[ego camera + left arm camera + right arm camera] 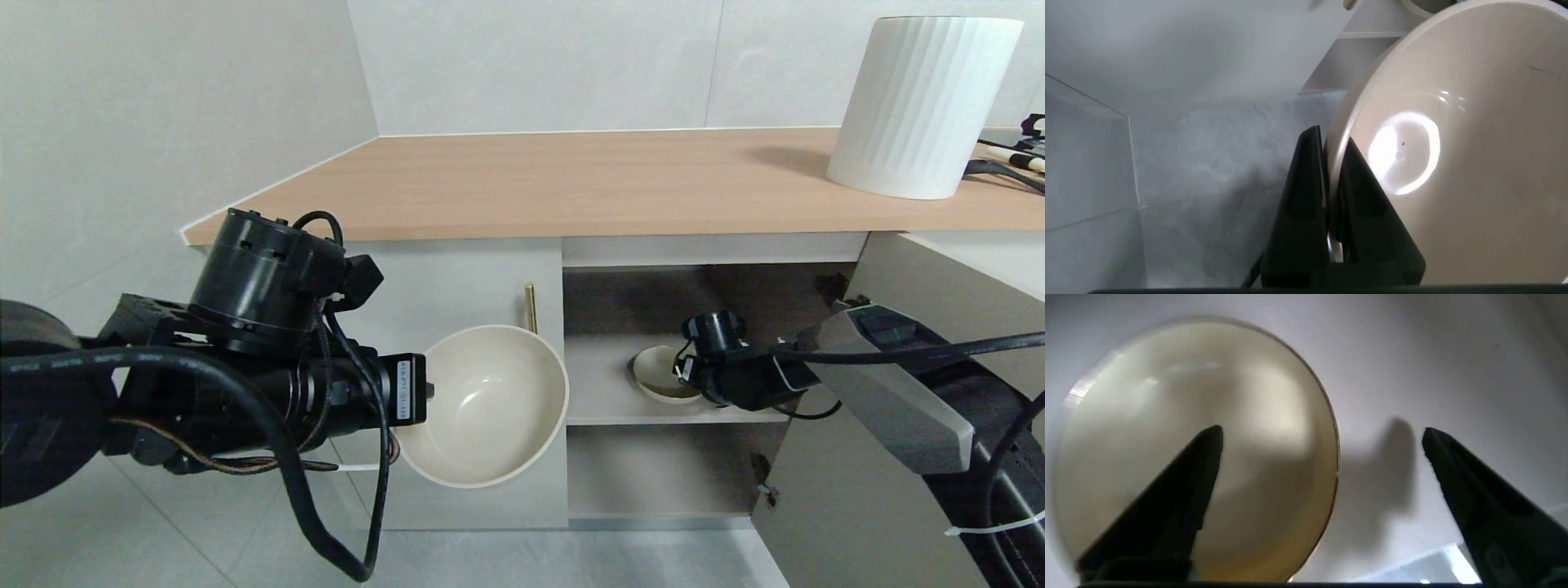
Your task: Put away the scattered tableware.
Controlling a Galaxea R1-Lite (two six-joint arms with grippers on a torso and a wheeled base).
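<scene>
So the left gripper has a cream bowl by the rim. Its fingers are pinched narrow on it, one inside the rim and one outside. The bowl is up in the air, tipped on its side with the hollow facing the head camera, at roughly 6 o'clock in that view. It hangs in front of the closed left cabinet door, right below the gold handle. As far as I can tell it's touching nothing but the fingers.

The right half of the cabinet is open, with its door swung out at about 4 o'clock. The right gripper is inside, over the middle shelf. A smaller cream dish sits on that shelf right at the gripper's tip, at 3 o'clock from the bowl. In the right wrist view the fingers are spread wide and holding nothing. One is over the dish, the other is off past its rim over bare shelf. I can't tell if either finger actually touches the dish.

Up on the wooden table a white ribbed cylinder stands at 2 o'clock. Some black cables lie just beside it at the edge of the view.
</scene>
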